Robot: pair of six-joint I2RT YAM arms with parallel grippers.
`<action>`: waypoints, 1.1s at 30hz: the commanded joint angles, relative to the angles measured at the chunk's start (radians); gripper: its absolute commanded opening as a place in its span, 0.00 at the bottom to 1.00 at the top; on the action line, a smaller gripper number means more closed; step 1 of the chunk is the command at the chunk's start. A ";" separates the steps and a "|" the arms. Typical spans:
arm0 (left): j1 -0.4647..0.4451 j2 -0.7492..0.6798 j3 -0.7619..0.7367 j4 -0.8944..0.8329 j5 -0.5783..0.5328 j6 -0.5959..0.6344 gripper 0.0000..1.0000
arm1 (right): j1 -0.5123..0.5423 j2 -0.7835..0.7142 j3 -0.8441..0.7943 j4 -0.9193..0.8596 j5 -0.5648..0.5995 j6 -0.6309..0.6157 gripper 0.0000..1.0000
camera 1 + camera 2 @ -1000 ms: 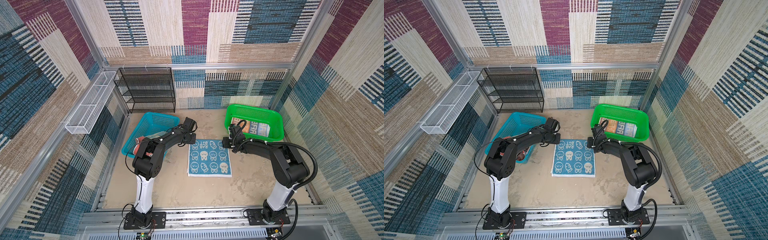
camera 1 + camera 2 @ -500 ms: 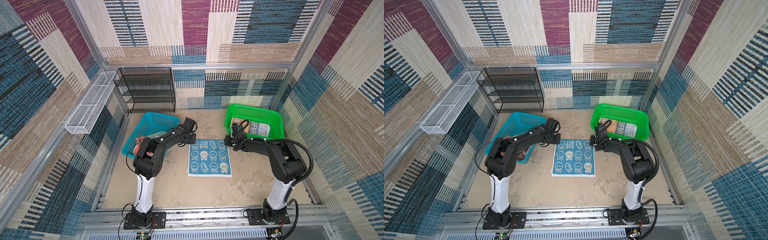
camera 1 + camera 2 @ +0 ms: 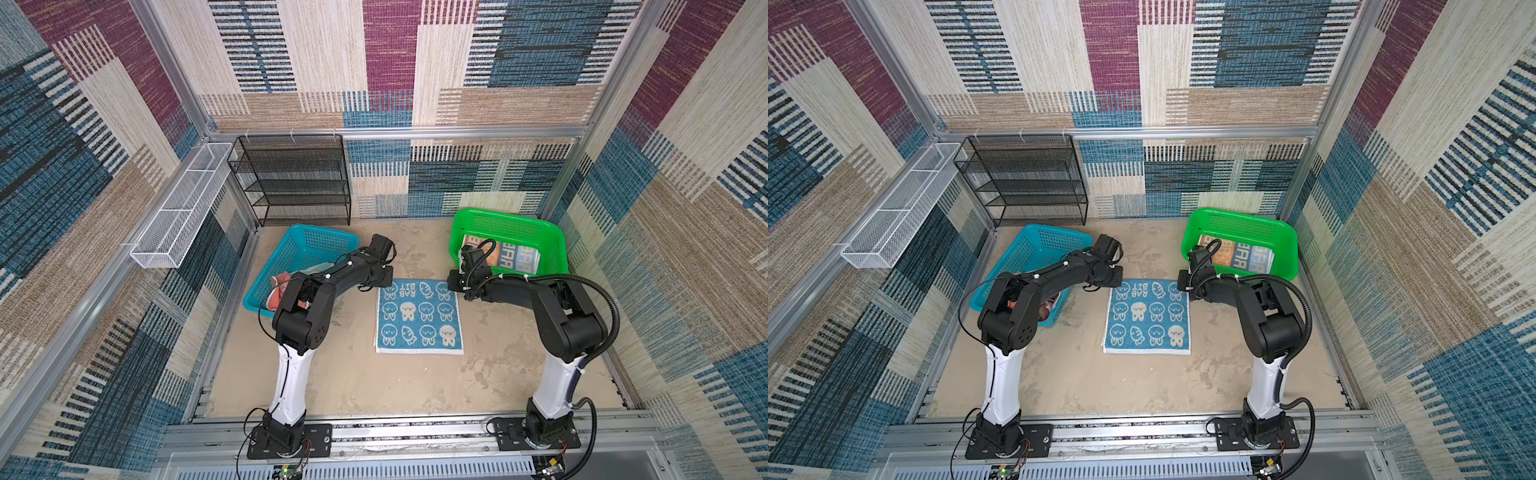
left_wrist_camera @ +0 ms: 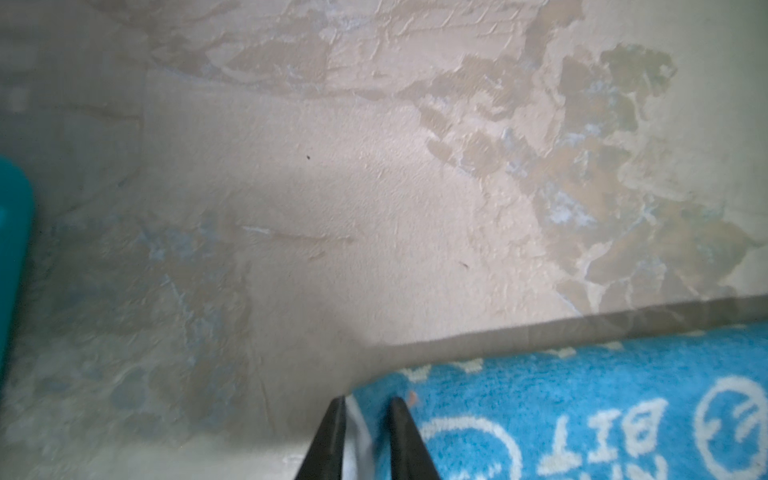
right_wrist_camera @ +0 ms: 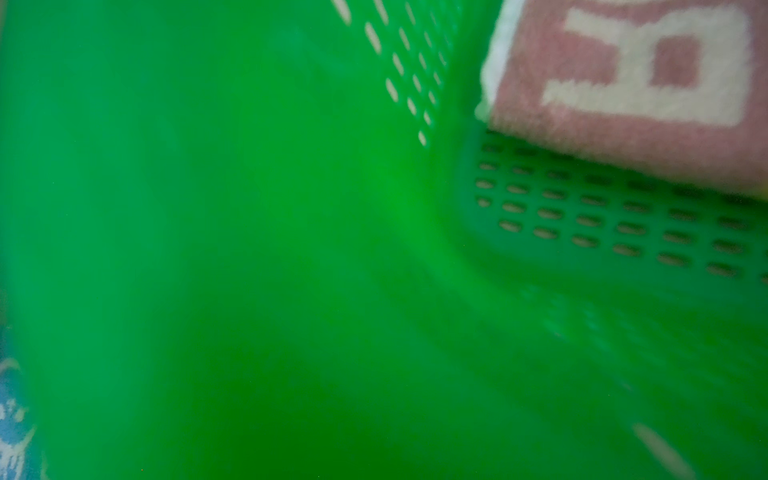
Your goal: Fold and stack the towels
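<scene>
Working the far edge of the rabbit towel [image 3: 419, 318], which lies flat on the table [image 3: 374, 386] between the 2 arms, print side up. Each arm sits at its own far corner: left gripper [image 4: 369, 401] at the far-left corner, right gripper [image 3: 456, 286] at the far-right, just in front of the green basket [image 3: 509, 216]. The far edge runs straight across from gripper to gripper. The cloth stretches away from both toward my side and looks slightly shorter that way than across. My read: the fold is a level pull of both corners toward the near edge.

Left wrist view: fingers [image 4: 332, 432] narrow, pinched on the white hem at the corner, which curls up off the table. Right: fingers not in view, basket wall fills the wrist camera, so I cannot tell whether it has a grip.

Towel: blue terry, white rabbit faces, carrots, "RAB BIT" lettering, white border, no wrinkles. Lettered towel [image 3: 513, 257] lies folded in the green basket. Coral cloth [image 3: 279, 286] bunched in the blue basket [image 3: 320, 235].
</scene>
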 commanded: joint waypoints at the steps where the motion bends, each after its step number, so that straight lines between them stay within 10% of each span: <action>1: 0.001 0.001 0.004 -0.011 0.033 -0.013 0.16 | 0.000 0.007 0.011 0.009 -0.033 -0.005 0.22; 8: 0.004 0.014 0.024 -0.017 0.058 -0.005 0.00 | 0.001 0.009 0.012 0.002 -0.056 -0.012 0.00; 33: 0.011 -0.145 0.016 0.012 -0.015 0.113 0.00 | -0.004 -0.161 0.021 0.033 -0.076 -0.123 0.00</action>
